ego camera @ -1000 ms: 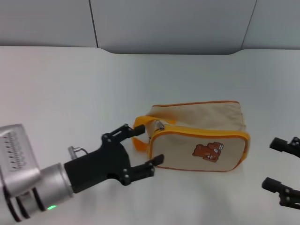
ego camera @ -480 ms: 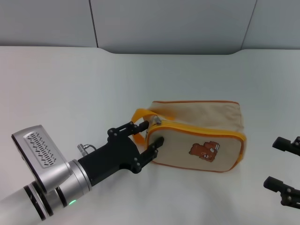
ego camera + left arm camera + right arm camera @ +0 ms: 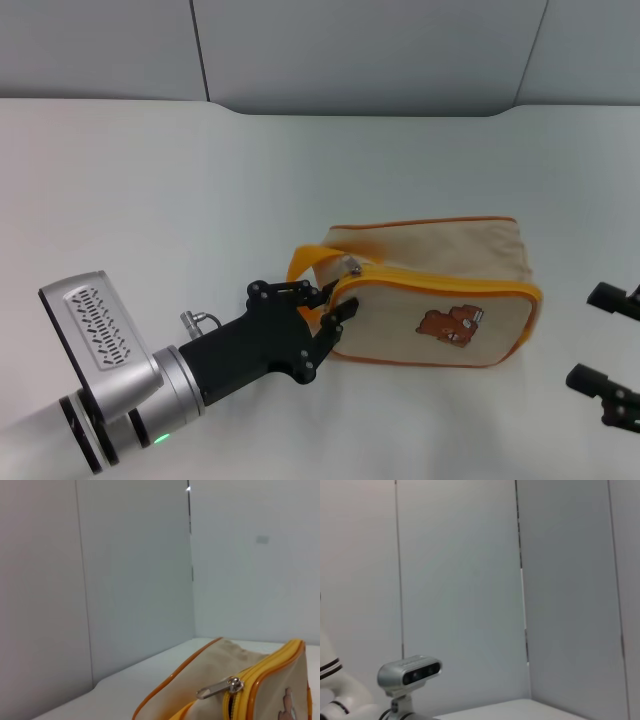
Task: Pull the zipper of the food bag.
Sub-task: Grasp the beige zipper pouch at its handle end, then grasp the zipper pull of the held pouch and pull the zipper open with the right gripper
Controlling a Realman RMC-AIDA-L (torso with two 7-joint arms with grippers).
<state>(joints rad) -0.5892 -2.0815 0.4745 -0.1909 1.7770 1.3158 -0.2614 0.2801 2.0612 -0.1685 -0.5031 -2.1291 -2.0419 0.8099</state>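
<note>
The food bag (image 3: pixel 440 260) lies on its side on the white table, its bear-printed panel facing me. The orange-yellow zipper (image 3: pixel 450 283) edges that panel, and its silver pull tab (image 3: pixel 352 266) sits at the bag's left end, beside the orange strap loop (image 3: pixel 303 262). My left gripper (image 3: pixel 330 300) is at that left end, just below the pull tab, with its fingers closed on the bag's corner. The left wrist view shows the pull tab (image 3: pixel 220 688) and the zipper band (image 3: pixel 272 664) close up. My right gripper (image 3: pixel 600 338) is open and empty at the right edge, apart from the bag.
The white table (image 3: pixel 150 200) runs back to grey wall panels (image 3: pixel 370 50). The left arm's silver wrist (image 3: pixel 100 340) fills the lower left. The right wrist view shows wall, a strip of table, a white robot arm and a silver camera unit (image 3: pixel 410 672).
My left gripper moved right and forward to the bag's left end and its fingers narrowed onto the corner. The bag shifted slightly right. The right gripper stayed put.
</note>
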